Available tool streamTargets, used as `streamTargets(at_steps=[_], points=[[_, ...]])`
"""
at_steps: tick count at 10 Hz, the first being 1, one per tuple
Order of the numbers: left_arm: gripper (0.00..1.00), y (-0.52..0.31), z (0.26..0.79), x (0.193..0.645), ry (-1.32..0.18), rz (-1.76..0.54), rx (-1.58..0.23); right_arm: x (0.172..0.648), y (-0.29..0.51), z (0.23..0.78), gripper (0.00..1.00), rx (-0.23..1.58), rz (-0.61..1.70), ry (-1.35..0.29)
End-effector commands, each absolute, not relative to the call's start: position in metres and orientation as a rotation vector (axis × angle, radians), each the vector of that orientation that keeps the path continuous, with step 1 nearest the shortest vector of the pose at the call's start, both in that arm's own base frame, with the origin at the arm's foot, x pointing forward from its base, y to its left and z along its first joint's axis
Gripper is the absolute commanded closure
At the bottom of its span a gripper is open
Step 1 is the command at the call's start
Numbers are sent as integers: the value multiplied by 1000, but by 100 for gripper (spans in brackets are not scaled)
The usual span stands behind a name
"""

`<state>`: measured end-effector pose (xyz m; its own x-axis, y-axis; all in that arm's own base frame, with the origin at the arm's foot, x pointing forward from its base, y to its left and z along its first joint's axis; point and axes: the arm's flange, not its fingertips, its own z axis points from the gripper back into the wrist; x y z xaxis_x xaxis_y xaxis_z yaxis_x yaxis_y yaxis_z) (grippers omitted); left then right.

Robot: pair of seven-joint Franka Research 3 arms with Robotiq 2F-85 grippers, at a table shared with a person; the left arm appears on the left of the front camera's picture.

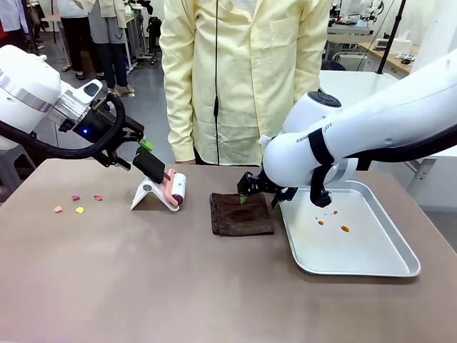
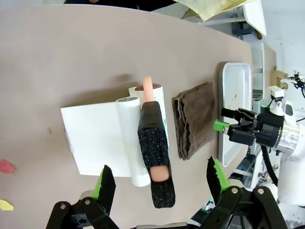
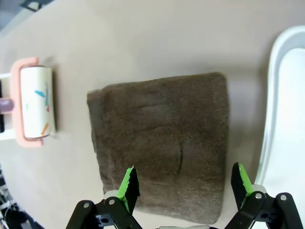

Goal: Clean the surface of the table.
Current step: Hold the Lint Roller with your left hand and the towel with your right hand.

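The brown table [image 1: 143, 286] carries a lint roller [image 1: 178, 187] on a white stand [image 1: 146, 194] under the left claw [image 2: 159, 177], a folded cloth [image 3: 162, 133] beneath the right claw [image 3: 186, 179], a metal tray [image 1: 371, 266] just beside it, and coloured scraps [image 1: 79, 210] well apart from both claws

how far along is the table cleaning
Nothing looks done: coloured scraps lie on the table. In hand: the open left gripper is lined up on the lint roller, the open right gripper hovers over the brown cloth. Left: grasping and cleaning.

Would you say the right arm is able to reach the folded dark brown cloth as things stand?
Probably yes: its open end effector hangs just above the folded dark brown cloth, with nothing between them.
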<state>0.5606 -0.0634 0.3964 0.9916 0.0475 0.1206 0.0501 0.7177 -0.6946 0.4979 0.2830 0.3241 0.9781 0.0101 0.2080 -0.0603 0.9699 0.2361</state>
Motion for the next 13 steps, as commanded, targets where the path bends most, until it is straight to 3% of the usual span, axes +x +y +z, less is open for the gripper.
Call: streamTargets(at_steps=[1, 12, 13], points=[[0, -64, 394, 568, -125, 12, -824, 507, 306, 330, 0, 163, -1, -185], [0, -60, 387, 570, -125, 2, -851, 518, 310, 301, 0, 134, -72, -106], [26, -60, 387, 571, -131, 2, -855, 519, 308, 302, 55, 159, -68, -103]])
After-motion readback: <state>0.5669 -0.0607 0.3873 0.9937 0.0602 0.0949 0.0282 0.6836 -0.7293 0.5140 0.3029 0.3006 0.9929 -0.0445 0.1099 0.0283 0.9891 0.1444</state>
